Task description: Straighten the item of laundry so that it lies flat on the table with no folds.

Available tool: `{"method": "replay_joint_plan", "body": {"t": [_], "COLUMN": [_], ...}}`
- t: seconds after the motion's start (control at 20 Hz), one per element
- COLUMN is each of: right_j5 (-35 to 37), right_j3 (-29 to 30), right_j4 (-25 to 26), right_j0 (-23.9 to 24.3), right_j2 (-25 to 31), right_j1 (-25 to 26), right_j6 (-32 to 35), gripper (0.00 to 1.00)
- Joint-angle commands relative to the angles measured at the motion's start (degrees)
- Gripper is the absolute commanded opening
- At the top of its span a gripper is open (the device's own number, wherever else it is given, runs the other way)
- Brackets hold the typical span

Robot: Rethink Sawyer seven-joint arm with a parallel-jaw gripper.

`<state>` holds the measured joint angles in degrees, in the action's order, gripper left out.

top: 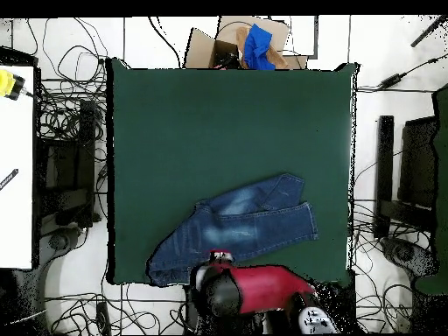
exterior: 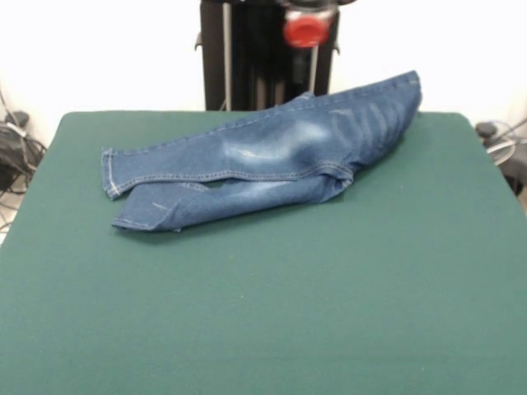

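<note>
The small blue denim jeans (exterior: pixel 272 156) lie slantwise on the far half of the dark green table (exterior: pixel 263 313). The waist end reaches the far edge by the pedestal. The two hemmed legs point to the left, one lying partly over the other, with a fold where they join. In the overhead view the jeans (top: pixel 236 223) lie near the robot-side edge of the table (top: pixel 227 122). The red arm (top: pixel 258 289) is drawn back over that edge. My gripper (top: pixel 220 257) sits just beside the jeans' lower edge and holds nothing that I can see. A red part of the arm (exterior: pixel 306 29) shows at the top of the front view.
A cardboard box with a blue cloth (top: pixel 255 45) stands beyond the table's far edge in the overhead view. Cables lie on the floor all around. A white table (top: pixel 17 166) stands at the left, dark equipment (top: pixel 411 175) at the right.
</note>
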<state>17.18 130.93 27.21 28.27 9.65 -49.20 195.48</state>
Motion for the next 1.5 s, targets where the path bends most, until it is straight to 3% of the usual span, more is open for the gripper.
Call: {"method": "replay_joint_plan", "body": {"t": [0.05, 0.35, 0.75, 0.95, 1.2, 1.5], "right_j5": [16.24, 15.48, 9.86, 6.2, 6.58, 3.22], "right_j3": [-14.22, -17.92, -20.82, -25.04, -29.4, -33.47], "right_j4": [15.99, 18.61, 18.19, 22.37, 26.04, 31.23], "right_j0": [27.06, 31.44, 31.1, 29.91, 31.4, 32.49], "right_j2": [23.18, 25.01, 20.73, 18.06, 18.06, 17.7], "right_j1": [9.39, 14.12, 18.35, 22.91, 27.67, 33.67], "right_j6": [-55.48, -64.05, -72.74, -75.71, -79.78, -79.8], "gripper": [1.0, 1.0, 1.0, 1.0, 1.0, 1.0]}}
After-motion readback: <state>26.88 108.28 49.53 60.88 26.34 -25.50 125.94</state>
